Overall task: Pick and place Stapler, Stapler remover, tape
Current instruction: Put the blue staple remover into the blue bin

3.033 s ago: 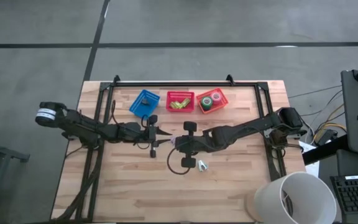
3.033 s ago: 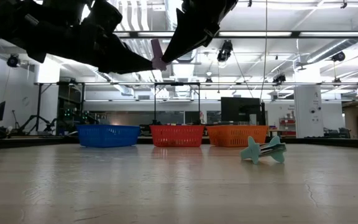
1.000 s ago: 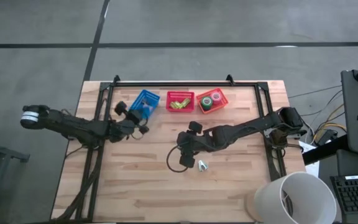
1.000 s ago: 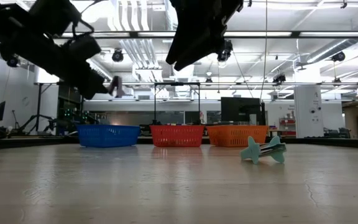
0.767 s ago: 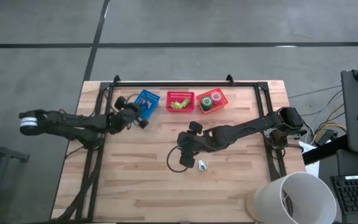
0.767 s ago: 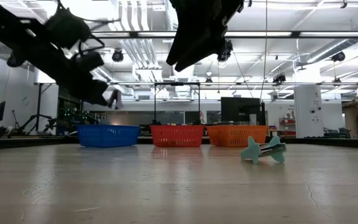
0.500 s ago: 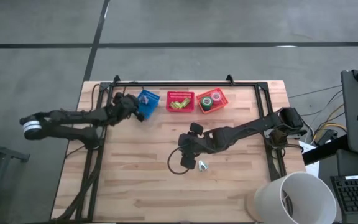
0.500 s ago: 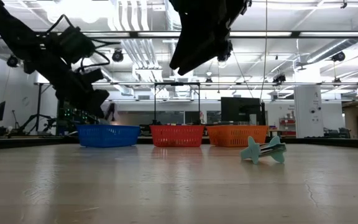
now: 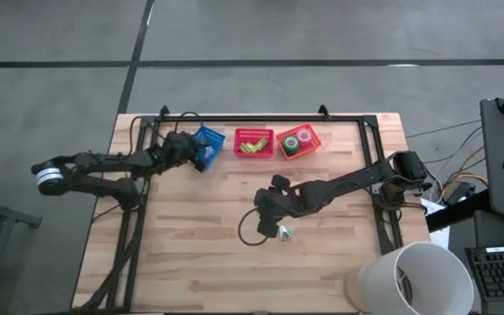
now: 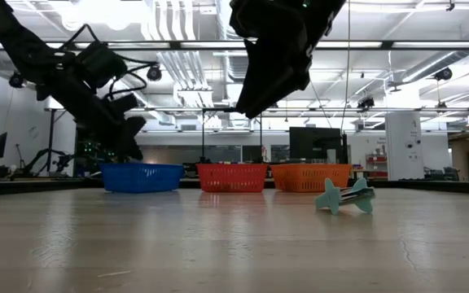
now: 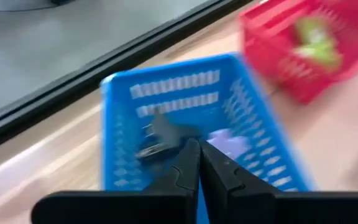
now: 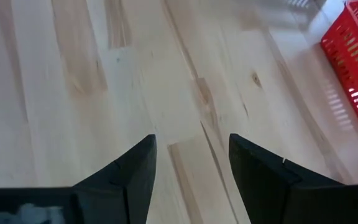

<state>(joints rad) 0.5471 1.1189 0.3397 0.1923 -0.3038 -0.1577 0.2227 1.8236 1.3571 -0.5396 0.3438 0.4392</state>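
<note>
A pale wooden surface [image 9: 199,254] with a dark metal frame [image 9: 243,115] along its far edge stands on a grey floor [image 9: 59,52]. Three small baskets sit in a row near that edge: a blue basket [image 9: 210,138], turned askew, a red basket [image 9: 254,133] just beside it, and an orange basket [image 9: 311,138] next. A large white bucket [image 9: 409,278] stands off the surface's near right corner. A keyboard [image 9: 501,273] shows at the right.

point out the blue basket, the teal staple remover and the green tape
blue basket [image 11: 123,93]: left wrist view, on its far mesh wall.
staple remover [image 10: 344,196]: low view, on its middle.
green tape [image 9: 294,144]: high view, on the roll's top.
</note>
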